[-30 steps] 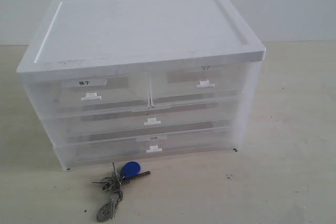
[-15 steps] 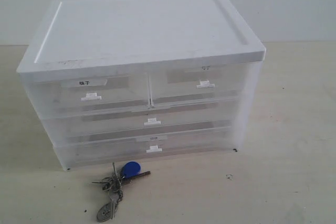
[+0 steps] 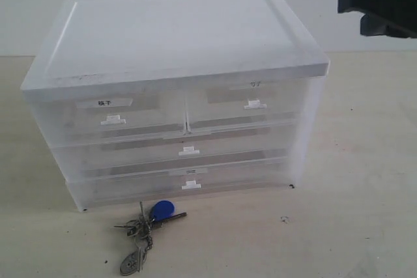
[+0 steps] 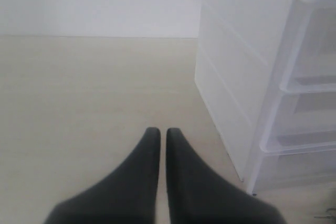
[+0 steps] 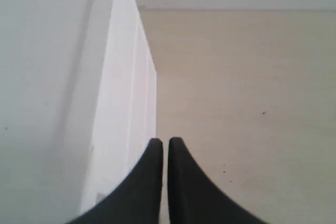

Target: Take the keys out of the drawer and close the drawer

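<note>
The keys (image 3: 146, 226), with a blue fob (image 3: 161, 210) and a silver tag, lie on the table in front of the white drawer cabinet (image 3: 176, 43). The drawer (image 3: 251, 105), top right with a small tab handle, sits flush with the other drawer fronts. A dark part of my right arm (image 3: 381, 8) shows at the upper right, above and beside the cabinet. My right gripper (image 5: 166, 142) is shut and empty, next to the cabinet's right side. My left gripper (image 4: 159, 131) is shut and empty above the table, left of the cabinet.
The cabinet has a labelled half-width drawer (image 3: 111, 112) at top left and two full-width drawers (image 3: 189, 154) below. Its side wall (image 4: 236, 77) is close to my left gripper. Pale table surface (image 3: 365, 193) surrounds it.
A dark part of my right arm has come into the exterior view at the upper right. The keys and drawers have not moved.
</note>
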Motion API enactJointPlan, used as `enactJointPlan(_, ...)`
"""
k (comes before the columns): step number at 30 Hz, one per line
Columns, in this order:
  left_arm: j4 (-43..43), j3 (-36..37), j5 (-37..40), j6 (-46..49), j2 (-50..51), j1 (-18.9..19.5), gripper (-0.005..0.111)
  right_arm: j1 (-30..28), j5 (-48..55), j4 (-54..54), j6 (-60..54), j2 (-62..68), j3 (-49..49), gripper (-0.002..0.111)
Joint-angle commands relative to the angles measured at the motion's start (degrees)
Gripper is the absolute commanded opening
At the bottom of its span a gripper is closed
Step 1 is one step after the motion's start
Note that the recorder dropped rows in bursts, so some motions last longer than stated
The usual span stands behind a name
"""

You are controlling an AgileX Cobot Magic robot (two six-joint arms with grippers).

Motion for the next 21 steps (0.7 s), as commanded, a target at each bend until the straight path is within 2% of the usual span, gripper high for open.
enactJointPlan(1, 0.00, -0.22, -0.66, 0.19, 0.18, 0.01, 0.005, -1.59, -1.39, 16.62, -17.74, 4.03, -0.45, 0.000)
enactJointPlan(7, 0.00, -0.22, -0.66, 0.19, 0.18, 0.01, 0.005, -0.38, -0.53, 18.36, -19.40, 6.76, 0.39, 0.000)
enactJointPlan(12, 0.00, -0.22, -0.66, 0.19, 0.18, 0.01, 0.005, -0.38, 5.47, 19.80, -21.93, 4.70, 0.93, 0.000)
enactJointPlan(21, 0.00, -0.22, -0.66, 0.19, 0.18, 0.01, 0.005, -0.38, 7.87, 23.64, -24.26, 2.02, 1.67, 0.000)
